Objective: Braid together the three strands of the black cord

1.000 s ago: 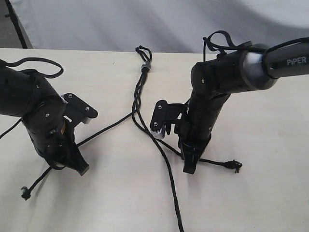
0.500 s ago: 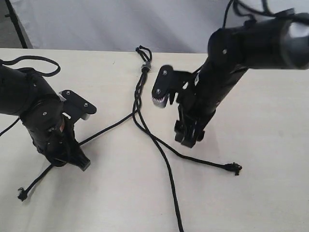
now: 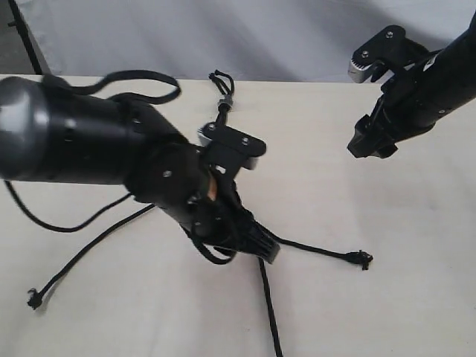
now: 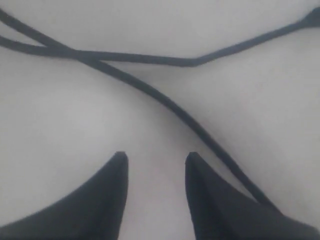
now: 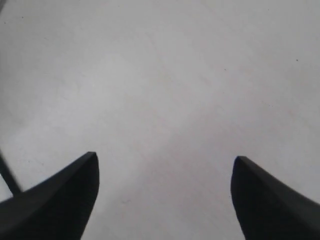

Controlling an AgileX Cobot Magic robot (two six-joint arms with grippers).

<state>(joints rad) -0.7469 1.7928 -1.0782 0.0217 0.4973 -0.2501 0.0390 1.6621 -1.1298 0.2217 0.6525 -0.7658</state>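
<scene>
A: Black cord (image 3: 220, 111) location?
B: Flat on the table (image 3: 416, 297). Loop (image 3: 218, 76) and knot (image 3: 224, 99) at the far edge, centre. Three strands fanned toward the near side: left strand (image 3: 74, 256) out to near-left, right strand (image 3: 320, 251) out to the right, middle strand (image 3: 269, 312) straight down past the near edge. Upper stretch hidden behind the left arm, so braid count impossible to tell.
A: Claws?
B: Left gripper (image 3: 264, 249) low over the centre, right where right and middle strands part. Spread, nothing between the tips, two strands crossing just ahead in its wrist view. Right gripper (image 3: 368, 145) high at far right, well apart from the cord. Spread wide, only bare table under it.
A: Step?
B: Probably picking one strand for the next cross-over. Not gripped yet.
A: Doing it well?
B: Straddle a single strand, away from the crossing, to avoid pinching two. Grab close to the fork, not the tip, for a tight cross. Lift low, drag gently, keep the knot from sliding.
</scene>
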